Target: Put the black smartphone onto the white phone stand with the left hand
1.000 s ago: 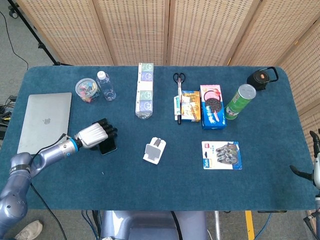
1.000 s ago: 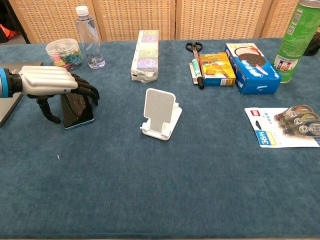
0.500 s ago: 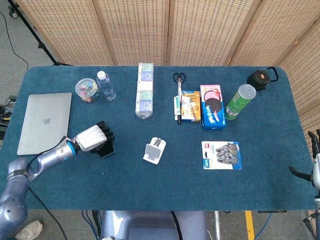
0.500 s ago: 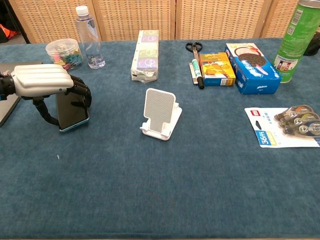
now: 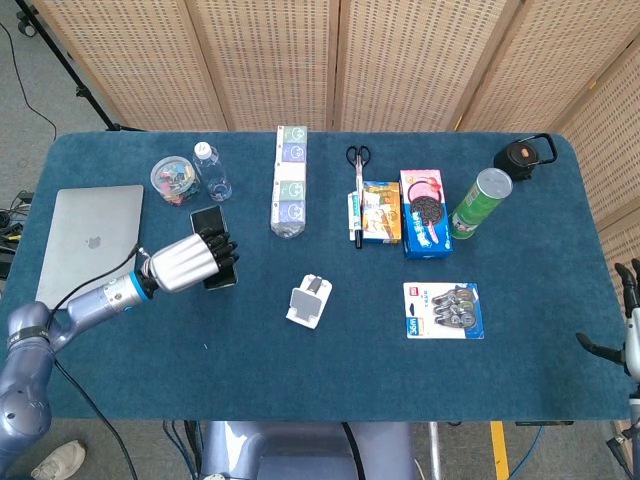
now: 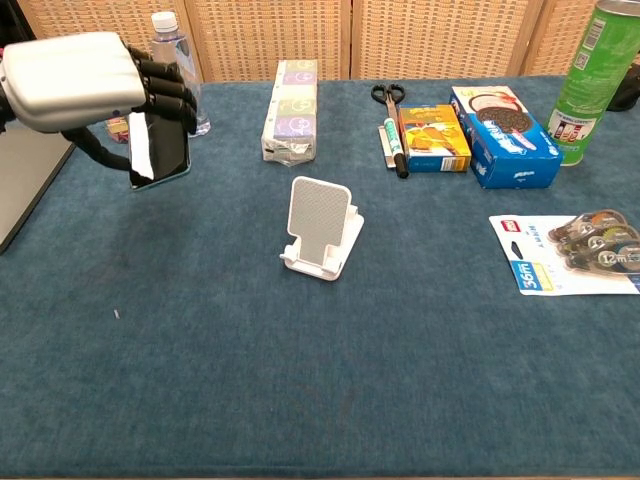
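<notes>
**Phone lifted clear of the table**

The left hand [image 6: 75, 80] grasps the black smartphone [image 6: 160, 148], fingers curled across its middle and thumb behind, the screen tilted and facing up. Half a second ago the phone's lower edge sat on the table [image 6: 300, 400]; now hand and phone are raised off it (pickup looks done, carry comes next). The white phone stand [image 6: 322, 229] waits to the hand's right, well apart. The forearm reaches in from the left. The right hand [image 5: 630, 330] idles far off, fingers apart, holding nothing.
</notes>
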`<action>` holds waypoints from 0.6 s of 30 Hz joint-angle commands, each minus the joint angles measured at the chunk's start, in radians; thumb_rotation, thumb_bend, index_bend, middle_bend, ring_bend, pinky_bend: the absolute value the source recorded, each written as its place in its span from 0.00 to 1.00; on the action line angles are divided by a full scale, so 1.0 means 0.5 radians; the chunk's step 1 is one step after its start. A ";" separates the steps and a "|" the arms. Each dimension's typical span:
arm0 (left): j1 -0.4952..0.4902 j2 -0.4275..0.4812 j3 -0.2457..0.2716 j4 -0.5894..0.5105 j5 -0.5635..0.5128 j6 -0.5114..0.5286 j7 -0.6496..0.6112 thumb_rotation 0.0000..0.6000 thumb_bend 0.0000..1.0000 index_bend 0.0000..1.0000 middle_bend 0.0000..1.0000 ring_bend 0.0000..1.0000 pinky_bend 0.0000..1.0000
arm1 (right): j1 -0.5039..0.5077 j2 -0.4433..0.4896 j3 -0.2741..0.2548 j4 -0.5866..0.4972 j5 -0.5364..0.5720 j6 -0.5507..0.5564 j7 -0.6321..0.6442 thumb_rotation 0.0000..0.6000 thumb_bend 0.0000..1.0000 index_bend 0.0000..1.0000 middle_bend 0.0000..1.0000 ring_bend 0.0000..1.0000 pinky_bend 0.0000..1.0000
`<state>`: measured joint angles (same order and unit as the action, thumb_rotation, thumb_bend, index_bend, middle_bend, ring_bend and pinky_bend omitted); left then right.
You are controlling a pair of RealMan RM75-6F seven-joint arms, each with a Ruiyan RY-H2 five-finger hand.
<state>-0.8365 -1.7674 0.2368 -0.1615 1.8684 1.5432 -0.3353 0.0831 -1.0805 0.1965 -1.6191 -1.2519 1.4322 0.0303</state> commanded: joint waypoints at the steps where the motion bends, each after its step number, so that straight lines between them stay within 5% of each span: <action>1: -0.097 0.072 -0.032 -0.087 0.005 0.261 0.354 1.00 0.09 0.68 0.55 0.44 0.48 | -0.008 0.009 -0.004 -0.006 -0.015 0.011 0.016 1.00 0.00 0.00 0.00 0.00 0.00; 7: -0.253 0.170 -0.005 -0.346 0.093 0.357 0.687 1.00 0.09 0.68 0.55 0.44 0.49 | -0.036 0.042 -0.015 -0.030 -0.067 0.050 0.088 1.00 0.00 0.00 0.00 0.00 0.00; 18: -0.429 0.418 -0.006 -1.186 0.240 0.106 1.518 1.00 0.08 0.68 0.54 0.44 0.48 | -0.070 0.101 -0.028 -0.055 -0.142 0.090 0.226 1.00 0.00 0.00 0.00 0.00 0.00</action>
<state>-1.0196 -1.6107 0.2385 -0.6104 1.9617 1.6560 0.2957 0.0499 -1.0329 0.1842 -1.6449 -1.3190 1.4755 0.1393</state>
